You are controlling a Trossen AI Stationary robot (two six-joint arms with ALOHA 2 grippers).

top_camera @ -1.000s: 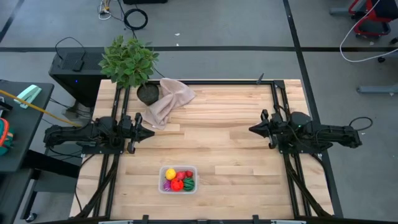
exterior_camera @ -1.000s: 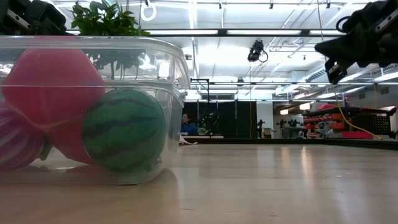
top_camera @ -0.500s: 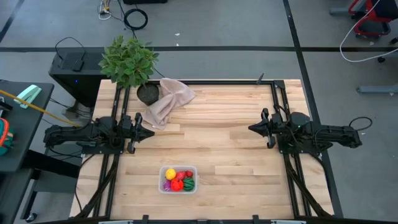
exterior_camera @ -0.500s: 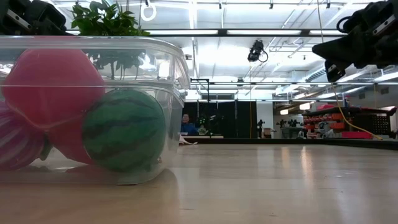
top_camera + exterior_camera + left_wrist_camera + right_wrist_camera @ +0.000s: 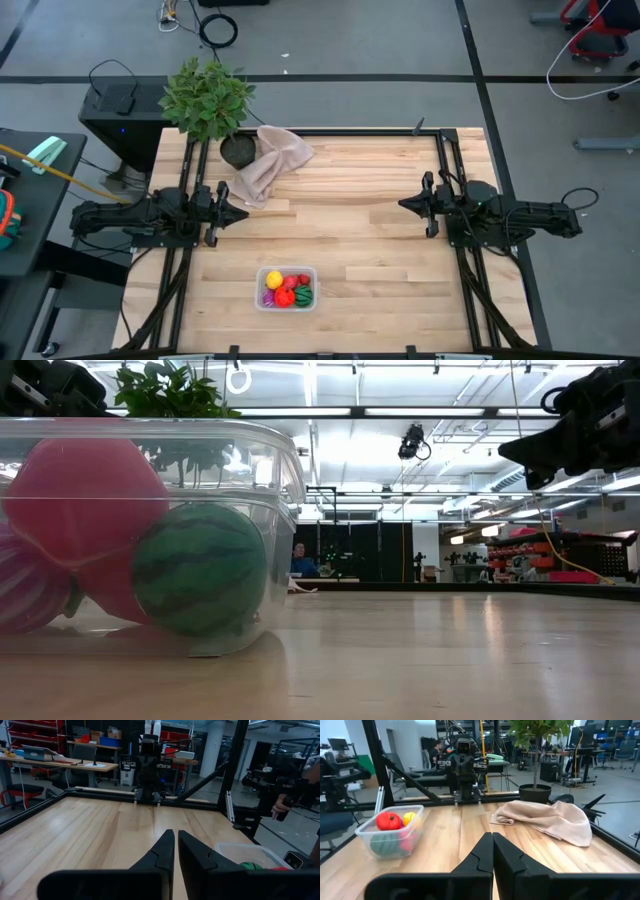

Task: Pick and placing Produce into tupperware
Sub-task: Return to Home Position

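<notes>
The clear tupperware tub stands on the table near its front edge, left of centre. It holds the produce: a yellow piece, red pieces, a purple piece and the green striped ball. The low view shows the tub close up with the green ball and a red piece inside. My left gripper is shut and empty above the table's left side. My right gripper is shut and empty above the right side. Both are far from the tub.
A potted leafy plant stands at the far left corner, with a beige cloth lying beside it. Black frame rails run along the table's sides. Bare wood lies between the two grippers and right of the tub.
</notes>
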